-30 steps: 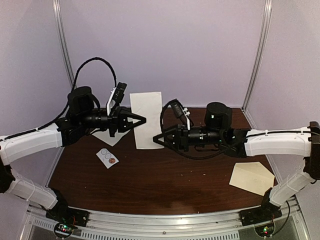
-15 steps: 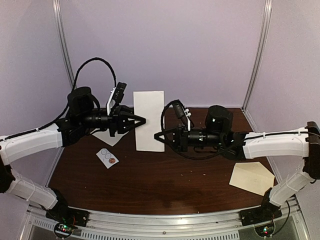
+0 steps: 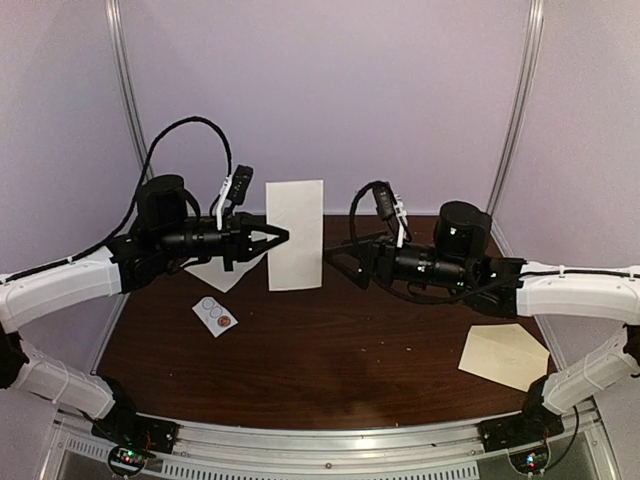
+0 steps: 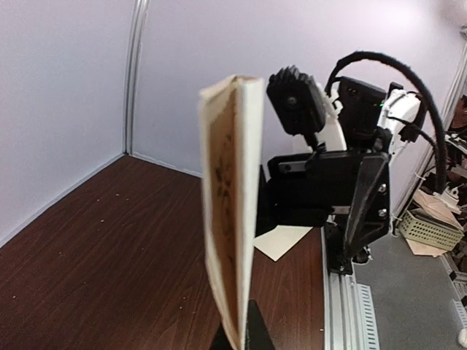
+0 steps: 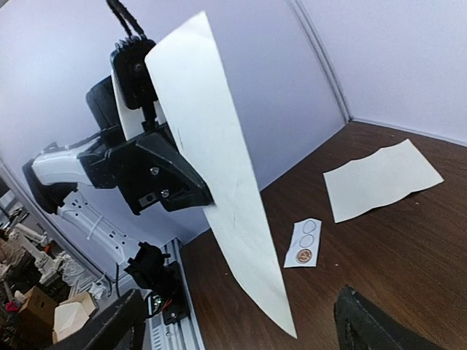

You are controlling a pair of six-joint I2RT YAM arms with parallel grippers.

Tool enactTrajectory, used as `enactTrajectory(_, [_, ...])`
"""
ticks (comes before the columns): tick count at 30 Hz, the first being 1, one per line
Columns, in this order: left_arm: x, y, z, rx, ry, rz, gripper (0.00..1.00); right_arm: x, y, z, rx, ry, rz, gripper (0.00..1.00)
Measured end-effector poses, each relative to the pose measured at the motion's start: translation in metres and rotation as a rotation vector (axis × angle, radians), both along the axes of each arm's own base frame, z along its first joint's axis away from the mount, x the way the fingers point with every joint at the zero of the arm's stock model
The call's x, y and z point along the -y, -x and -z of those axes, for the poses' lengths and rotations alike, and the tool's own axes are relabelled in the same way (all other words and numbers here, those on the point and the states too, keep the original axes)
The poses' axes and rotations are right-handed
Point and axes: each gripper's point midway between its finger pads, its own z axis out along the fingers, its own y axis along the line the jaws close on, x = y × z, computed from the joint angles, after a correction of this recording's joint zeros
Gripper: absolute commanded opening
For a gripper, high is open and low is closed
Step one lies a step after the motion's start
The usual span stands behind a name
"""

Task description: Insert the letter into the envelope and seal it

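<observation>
A folded white letter (image 3: pixel 295 235) is held upright in the air above a dark brown wooden table (image 3: pixel 330 370), with its long sides vertical. The left gripper (image 3: pixel 283 236) reaches in from the letter's left and is clamped onto its left edge about halfway up. In the left wrist view, the letter shows edge-on as two layers rising from between the closed fingers (image 4: pixel 252 337).

The right gripper (image 3: pixel 332 260) points at the letter from its right, with the tips just beside the lower right edge. Whether they touch the paper cannot be told. In the right wrist view, its two fingers (image 5: pixel 109 328) are spread wide at either side of the frame and hold nothing. The letter's lower corner hangs in front of them.

The cream envelope (image 3: pixel 505 355) lies flat on the table, well to the right of the letter and closer to the arm bases, below the right arm's white forearm. Neither gripper touches it.

A second white sheet (image 3: pixel 215 272), slightly creased, lies on the table below and to the left of the letter, partly under the left arm. A small white card with round stickers (image 3: pixel 215 315) lies on the table below and to the left of the letter, a little nearer than that sheet.
</observation>
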Motion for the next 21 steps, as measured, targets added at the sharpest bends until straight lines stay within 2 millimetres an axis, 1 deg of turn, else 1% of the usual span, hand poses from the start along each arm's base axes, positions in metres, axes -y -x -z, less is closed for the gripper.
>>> enactTrajectory(2, [-0.007,-0.012,0.004,0.0,-0.031,-0.075,0.0,0.015,-0.009,-0.002,0.003,0.039,0.089,0.99])
enactTrajectory(3, [-0.014,-0.02,0.005,-0.001,-0.045,-0.112,0.0,0.021,-0.013,-0.001,-0.001,0.059,0.128,1.0])
enactTrajectory(5, [-0.034,-0.04,0.007,-0.002,-0.065,-0.212,0.0,0.041,-0.024,0.009,-0.021,0.135,0.244,1.0])
enactTrajectory(7, [-0.059,-0.062,0.007,-0.01,-0.078,-0.325,0.0,0.065,-0.035,0.022,-0.051,0.218,0.367,1.0])
enactTrajectory(8, [-0.068,-0.07,0.007,-0.011,-0.082,-0.365,0.0,0.076,-0.038,0.027,-0.065,0.248,0.415,1.0])
enactTrajectory(9, [-0.081,-0.08,0.008,-0.017,-0.091,-0.425,0.0,0.091,-0.042,0.034,-0.085,0.28,0.482,1.0])
enactTrajectory(10, [-0.087,-0.086,0.01,-0.022,-0.099,-0.459,0.0,0.108,-0.045,0.04,-0.108,0.308,0.547,1.0])
enactTrajectory(11, [-0.092,-0.09,0.013,-0.027,-0.11,-0.489,0.0,0.126,-0.048,0.048,-0.136,0.333,0.615,1.0])
enactTrajectory(13, [-0.097,-0.094,0.02,-0.046,-0.134,-0.519,0.0,0.161,-0.055,0.065,-0.197,0.372,0.739,1.0])
enactTrajectory(16, [-0.099,-0.097,0.032,-0.078,-0.168,-0.537,0.0,0.227,-0.07,0.107,-0.329,0.454,0.949,1.0])
enactTrajectory(17, [-0.099,-0.098,0.035,-0.085,-0.175,-0.54,0.0,0.247,-0.072,0.123,-0.376,0.481,1.008,1.0])
enactTrajectory(19, [-0.098,-0.1,0.042,-0.101,-0.19,-0.541,0.0,0.285,-0.07,0.155,-0.48,0.526,1.118,1.0])
enactTrajectory(20, [-0.098,-0.1,0.044,-0.107,-0.194,-0.541,0.0,0.301,-0.066,0.169,-0.528,0.543,1.16,1.0])
enactTrajectory(21, [-0.098,-0.1,0.047,-0.114,-0.201,-0.541,0.0,0.31,-0.061,0.179,-0.562,0.553,1.187,1.0])
